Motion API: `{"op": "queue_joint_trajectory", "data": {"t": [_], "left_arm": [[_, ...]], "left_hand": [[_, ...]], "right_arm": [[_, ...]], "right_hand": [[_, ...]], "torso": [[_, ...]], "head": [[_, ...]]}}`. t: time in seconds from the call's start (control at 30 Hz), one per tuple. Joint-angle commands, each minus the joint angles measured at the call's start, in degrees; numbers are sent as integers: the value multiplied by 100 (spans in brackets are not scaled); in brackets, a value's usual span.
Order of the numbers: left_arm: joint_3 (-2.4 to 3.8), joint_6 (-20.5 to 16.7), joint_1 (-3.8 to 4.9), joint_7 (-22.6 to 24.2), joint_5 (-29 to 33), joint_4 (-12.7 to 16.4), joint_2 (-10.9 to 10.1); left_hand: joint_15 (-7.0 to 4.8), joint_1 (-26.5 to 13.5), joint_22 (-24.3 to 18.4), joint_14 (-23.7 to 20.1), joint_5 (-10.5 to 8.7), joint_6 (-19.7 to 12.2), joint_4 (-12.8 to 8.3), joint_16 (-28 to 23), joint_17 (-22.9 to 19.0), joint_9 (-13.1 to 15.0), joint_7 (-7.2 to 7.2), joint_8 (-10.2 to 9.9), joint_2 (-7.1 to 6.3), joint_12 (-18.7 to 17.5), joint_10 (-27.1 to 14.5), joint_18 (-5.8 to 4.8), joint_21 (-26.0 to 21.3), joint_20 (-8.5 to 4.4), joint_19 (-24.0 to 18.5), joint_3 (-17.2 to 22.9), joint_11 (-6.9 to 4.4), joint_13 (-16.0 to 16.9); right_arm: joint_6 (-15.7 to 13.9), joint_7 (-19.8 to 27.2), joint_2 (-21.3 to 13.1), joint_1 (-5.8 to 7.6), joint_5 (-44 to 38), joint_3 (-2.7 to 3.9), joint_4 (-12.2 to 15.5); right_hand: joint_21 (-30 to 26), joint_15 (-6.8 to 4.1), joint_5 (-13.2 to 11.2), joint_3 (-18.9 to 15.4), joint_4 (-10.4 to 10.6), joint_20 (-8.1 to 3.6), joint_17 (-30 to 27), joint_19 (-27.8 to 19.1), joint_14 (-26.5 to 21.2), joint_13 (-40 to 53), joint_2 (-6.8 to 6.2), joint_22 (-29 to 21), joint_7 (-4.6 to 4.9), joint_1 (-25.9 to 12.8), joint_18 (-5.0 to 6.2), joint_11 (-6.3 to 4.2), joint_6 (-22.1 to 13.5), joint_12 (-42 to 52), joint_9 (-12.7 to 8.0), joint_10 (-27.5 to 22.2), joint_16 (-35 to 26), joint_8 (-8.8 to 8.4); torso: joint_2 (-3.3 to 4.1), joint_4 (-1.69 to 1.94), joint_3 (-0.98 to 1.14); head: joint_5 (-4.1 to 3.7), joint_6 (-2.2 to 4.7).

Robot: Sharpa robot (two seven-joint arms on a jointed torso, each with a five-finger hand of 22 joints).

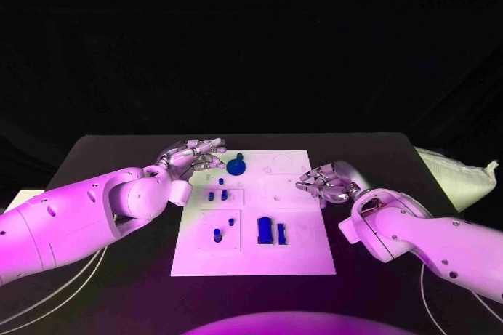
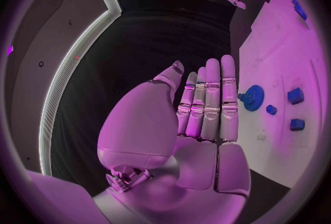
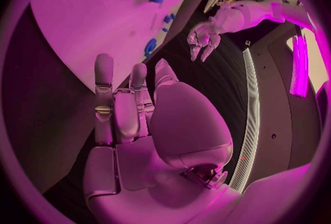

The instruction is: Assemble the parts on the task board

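The left hand (image 1: 192,158) hovers at the far left corner of the task board (image 1: 299,259), fingers straight and side by side in its wrist view, holding nothing. Just beside it on the board lies a round blue gear-like part (image 1: 236,166) with a short stem. The right hand (image 1: 326,182) sits at the board's right edge, fingers loosely curled and empty. Small blue pegs (image 1: 217,195) and two upright rectangular blocks (image 1: 272,232) stand nearer the robot on the white plate.

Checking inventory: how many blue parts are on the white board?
8: gear at the far edge, one small piece just nearer, two small blocks mid-board, two small pieces nearer still, a wide block and a thin bar beside them. Some may be hidden.
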Motion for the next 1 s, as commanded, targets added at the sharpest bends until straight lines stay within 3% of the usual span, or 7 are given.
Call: {"op": "queue_joint_trajectory", "data": {"t": [0.03, 0.43, 0.7, 0.73, 0.77, 0.8, 1.0], "left_arm": [[4, -297, -45, 351, 215, -110, 39], [6, -1114, -290, 1056, 363, -396, 191], [7, -1274, -371, 1194, 49, -465, 341], [1, -1035, -355, 877, 200, -460, 303], [2, -1041, -355, 879, 197, -456, 302], [4, -1073, -354, 885, 185, -437, 298], [31, -1452, -343, 961, 42, -207, 250]], "left_hand": [[53, 81, -261, -110, -16, -41, 17, -556, -243, -10, -15, 37, 25, -47, -46, 104, -292, 63, -149, -52, 25, -67], [521, 171, -1519, -617, -12, -253, 19, -2779, -1185, -22, -6, -218, 21, -568, -276, 116, -1563, 603, -1398, -170, 269, -326], [590, 242, -1836, -589, 16, -267, -31, -3140, -1368, -24, 25, -312, 86, -723, -331, 122, -1560, 682, -1605, -205, 308, -330], [285, -2215, -2502, -2190, -373, -1915, -546, -3387, -1541, -394, -310, -777, 370, -900, -2052, -237, -1921, 199, -2872, -502, -1, -685], [294, -2231, -2531, -2209, -373, -1953, -546, -3411, -1554, -394, -309, -777, 370, -919, -2093, -237, -1921, 193, -2905, -514, -4, -685], [276, -2453, -2603, -2362, -373, -2120, -546, -3444, -1574, -394, -336, -777, 370, -946, -2267, -237, -1921, 151, -3039, -558, -24, -685], [147, -3621, -2929, -3121, -373, -2910, -546, -3573, -1986, -394, -486, -777, 370, -1397, -3090, -340, -1921, -78, -3651, -709, -167, -685]], "right_arm": [[-260, 1901, 171, 99, 2111, -1, -364], [848, 3415, 1079, 398, 3569, -10, -1880], [1273, 3628, 1380, 429, 3734, -22, -2372], [751, 3205, 1314, 432, 3429, -13, -2284], [746, 3208, 1313, 435, 3435, -18, -2280], [724, 3221, 1308, 454, 3467, -40, -2259], [456, 3380, 1252, 674, 3846, -306, -2013]], "right_hand": [[-416, 49, -97, 248, -210, 24, -1318, -103, -376, -671, 138, -271, -14, 440, 37, 67, 95, -686, -106, 45, -1414, -31], [-2481, 751, -24, 1298, -302, 663, -3846, -1410, -1781, -3328, -220, -1464, 367, 578, -115, 528, -82, -2554, -818, -72, -5258, -31], [-2970, 800, -31, 1852, -524, 876, -4518, -1203, -1505, -4115, -417, -1812, 407, 268, 29, 596, -159, -2551, -1182, -203, -5797, -33], [-3530, 630, -330, 1349, -684, 486, -4816, -2722, -3516, -4548, -28, -2083, 70, -2247, -328, 343, -1849, -2908, -1386, -2129, -6294, -389], [-3572, 622, -330, 1392, -713, 492, -4868, -2714, -3491, -4548, -28, -2113, 67, -2307, -326, 347, -1875, -2908, -1418, -2164, -6294, -389], [-3639, 202, -364, 1377, -729, 456, -4917, -2827, -3662, -4548, -28, -2150, 41, -2563, -312, 330, -2042, -2908, -1451, -2352, -6294, -389], [-3923, 202, -516, 1164, -1157, 267, -5087, -3537, -4599, -4548, -28, -2294, -118, -3794, -401, 216, -2854, -2908, -1565, -3278, -6294, -389]], "torso": [[-213, -56, -37], [-478, -88, -6], [-522, -47, 56], [-493, -66, 18], [-493, -66, 18], [-490, -67, 22], [-458, -81, 61]], "head": [[-10, 164], [0, 492], [59, 575], [38, 535], [39, 538], [45, 554], [115, 744]]}}
